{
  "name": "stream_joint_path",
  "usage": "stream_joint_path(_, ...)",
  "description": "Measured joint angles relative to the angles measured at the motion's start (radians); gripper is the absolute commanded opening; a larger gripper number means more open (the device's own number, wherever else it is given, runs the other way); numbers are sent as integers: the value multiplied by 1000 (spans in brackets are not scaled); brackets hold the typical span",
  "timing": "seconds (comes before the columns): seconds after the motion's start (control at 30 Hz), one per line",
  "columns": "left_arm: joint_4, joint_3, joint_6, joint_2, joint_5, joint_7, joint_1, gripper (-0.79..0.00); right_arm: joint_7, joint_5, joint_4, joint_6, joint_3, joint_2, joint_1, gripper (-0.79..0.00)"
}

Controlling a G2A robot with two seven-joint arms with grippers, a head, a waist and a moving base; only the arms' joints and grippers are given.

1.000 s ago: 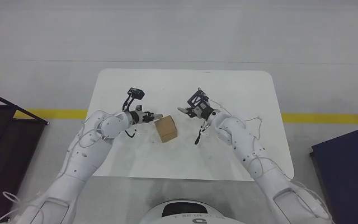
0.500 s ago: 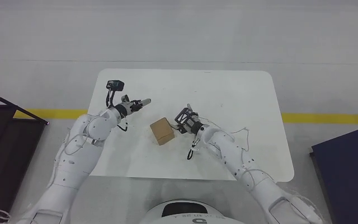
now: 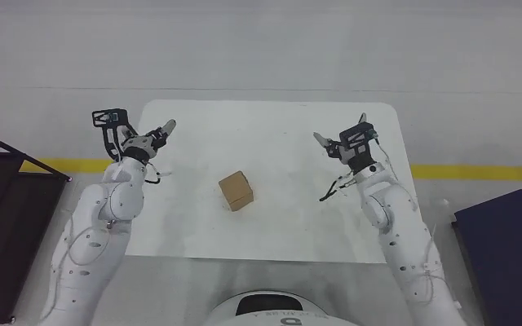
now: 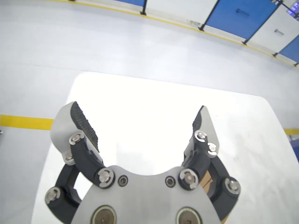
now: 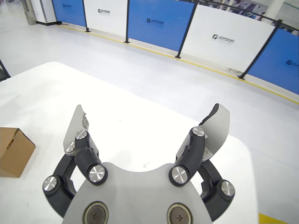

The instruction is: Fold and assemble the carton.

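Observation:
A small closed brown carton [image 3: 236, 191] sits by itself near the middle of the white table [image 3: 269, 122]; one side of it shows in the right wrist view [image 5: 12, 151], and a brown sliver of it peeks from behind the left gripper's body [image 4: 206, 183]. My left gripper [image 3: 161, 132] hangs over the table's left edge, open and holding nothing [image 4: 139, 114]. Over the table's right part is my right gripper [image 3: 338, 138], also open with nothing in it [image 5: 149, 114]. Both are well away from the carton.
A dark rack [image 3: 20, 196] stands left of the table and a dark blue mat [image 3: 497, 244] lies to its right on the floor. A yellow floor line [image 3: 465, 172] runs behind the table. Blue and white barrier panels [image 5: 161, 27] stand beyond.
Both grippers have moved away from the carton and pulled outward, the left toward the left edge, the right toward the right side. The carton shifted slightly left and now rests alone.

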Motion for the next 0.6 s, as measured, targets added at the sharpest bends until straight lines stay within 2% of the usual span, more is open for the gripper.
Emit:
stream_joint_path(0.1, -70, -47, 62, 4, 108, -4, 70, 0, 49, 15, -126, -14, 66, 8, -82, 0)
stream_joint_path(0.2, -125, -72, 99, 3, 137, -24, 121, 0, 66, 17, -156, -21, 73, 10, -105, 0)
stream_joint_path(0.6, -124, -71, 99, 3, 132, -24, 121, 0, 65, 17, -153, -20, 72, 9, -103, 0)
